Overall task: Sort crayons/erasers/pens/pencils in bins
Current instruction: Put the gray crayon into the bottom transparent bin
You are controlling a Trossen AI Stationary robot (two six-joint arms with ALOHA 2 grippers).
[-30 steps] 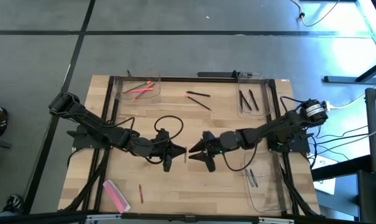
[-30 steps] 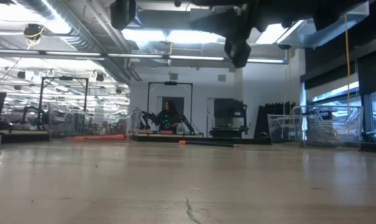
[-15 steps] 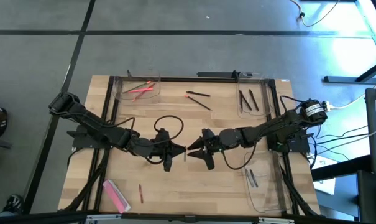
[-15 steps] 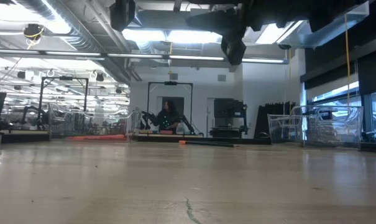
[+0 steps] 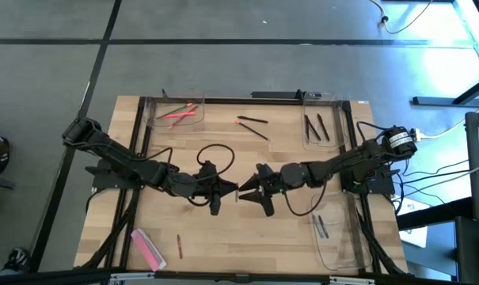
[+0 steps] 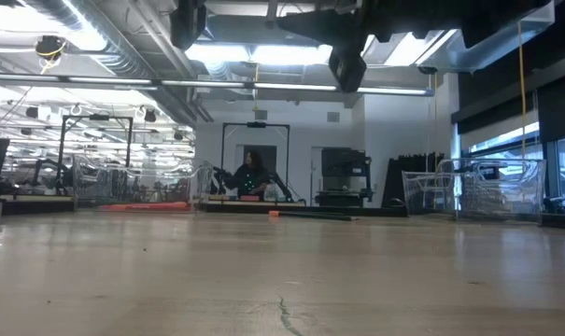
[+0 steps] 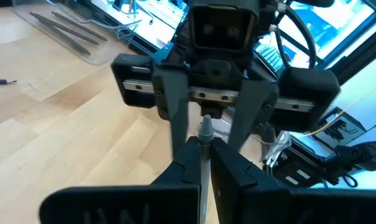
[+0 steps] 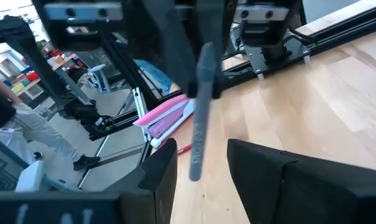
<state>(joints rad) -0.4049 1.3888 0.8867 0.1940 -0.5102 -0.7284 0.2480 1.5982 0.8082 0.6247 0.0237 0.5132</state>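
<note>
My left gripper [image 5: 228, 190] is shut on a grey crayon [image 8: 200, 112] above the middle of the table. My right gripper [image 5: 245, 191] faces it, open, with one finger [image 8: 160, 177] on either side of the crayon's lower part and not touching it. Three clear bins stand on the table. The far left bin [image 5: 176, 115] holds pink crayons, the far right bin [image 5: 318, 127] holds black pens, and the near right bin [image 5: 334, 233] holds thin grey sticks. My left gripper pinches the crayon near its upper end [image 7: 204, 134] between its two fingers. The fingers come almost level from the table's left and lie across the crayon. The crayon stands roughly upright, and its lower end [image 8: 194, 174] hangs free, clear of the table.
An orange-tipped stick [image 5: 251, 120] and a black stick [image 5: 256, 131] lie loose at the far middle. A flat pink bar [image 5: 146, 247] and a dark red pencil [image 5: 179, 245] lie near the front left. A black cable loop [image 5: 215, 157] hangs by the left arm.
</note>
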